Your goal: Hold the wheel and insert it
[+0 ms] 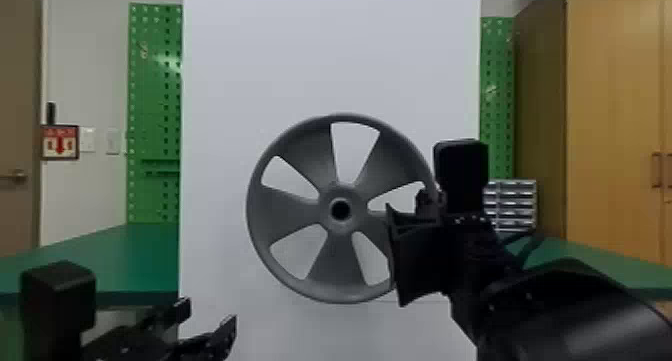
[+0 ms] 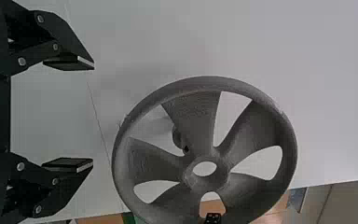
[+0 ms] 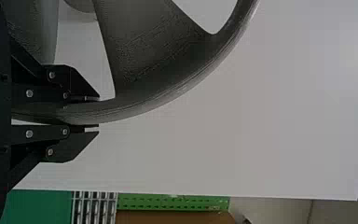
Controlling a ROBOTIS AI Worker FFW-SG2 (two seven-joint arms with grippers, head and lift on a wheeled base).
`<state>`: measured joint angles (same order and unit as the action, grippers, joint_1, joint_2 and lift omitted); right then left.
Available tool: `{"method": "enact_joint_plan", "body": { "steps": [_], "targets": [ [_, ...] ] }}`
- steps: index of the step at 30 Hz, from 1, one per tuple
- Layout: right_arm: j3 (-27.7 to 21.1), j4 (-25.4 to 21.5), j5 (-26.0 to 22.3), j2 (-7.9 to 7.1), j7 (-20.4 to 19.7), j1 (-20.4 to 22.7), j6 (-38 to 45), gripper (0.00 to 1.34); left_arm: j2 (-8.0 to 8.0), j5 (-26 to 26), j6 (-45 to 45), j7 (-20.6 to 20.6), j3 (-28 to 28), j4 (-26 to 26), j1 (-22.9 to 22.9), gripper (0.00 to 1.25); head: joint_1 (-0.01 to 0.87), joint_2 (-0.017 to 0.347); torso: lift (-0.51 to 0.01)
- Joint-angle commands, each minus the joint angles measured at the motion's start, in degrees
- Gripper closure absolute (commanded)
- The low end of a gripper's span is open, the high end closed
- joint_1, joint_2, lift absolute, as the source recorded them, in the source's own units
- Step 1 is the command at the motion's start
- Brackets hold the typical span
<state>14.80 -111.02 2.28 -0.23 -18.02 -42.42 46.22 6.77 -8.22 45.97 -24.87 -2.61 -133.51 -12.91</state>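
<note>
Right arm (image 1: 575, 315), black, large and nearest, entering at four o'clock in the head view. Right gripper (image 1: 429, 201), at the wheel's three o'clock in the head view: fingers clamped on the rim, one on each side of it, as the right wrist view shows. Wheel (image 1: 315, 250), one, grey, five spokes, round hub with central hole; upright in front of the white panel (image 1: 335, 50), hub just off the head view's centre toward six o'clock. Stub (image 2: 177, 135), one, rounded, on the white panel, visible past a spoke in the left wrist view and off the hub's hole there; whether it touches the wheel cannot be told. Left gripper (image 1: 209, 315), at the wheel's eight o'clock in the head view: fingers spread apart, nothing between them, the wheel beyond their tips in the left wrist view. Surroundings, by the head view's dial: green pegboard (image 1: 155, 85) at ten, with a further section at two; red-and-white sign (image 1: 60, 142) at nine; green worktop (image 1: 110, 255) at eight; wooden cabinet (image 1: 615, 110) between two and three; small-drawer unit (image 1: 515, 200) just past three.
</note>
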Motion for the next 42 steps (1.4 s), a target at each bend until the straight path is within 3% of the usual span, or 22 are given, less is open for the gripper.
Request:
{"method": "enact_joint_plan", "body": {
  "steps": [1, 42],
  "targets": [
    [-0.2, 0.0, 0.0, -0.03, -0.1, 0.1, 0.0, 1.27, 0.00, 0.0, 0.0, 0.0, 0.1, 0.0, -0.1, 0.51, 0.000, 0.000, -0.499],
    [-1.5, 8.4, -1.3, -1.00, 1.7, -2.6, -6.1, 1.27, 0.00, 0.7, 0.0, 0.0, 0.8, 0.0, -0.6, 0.51, 0.000, 0.000, -0.499]
  ]
}}
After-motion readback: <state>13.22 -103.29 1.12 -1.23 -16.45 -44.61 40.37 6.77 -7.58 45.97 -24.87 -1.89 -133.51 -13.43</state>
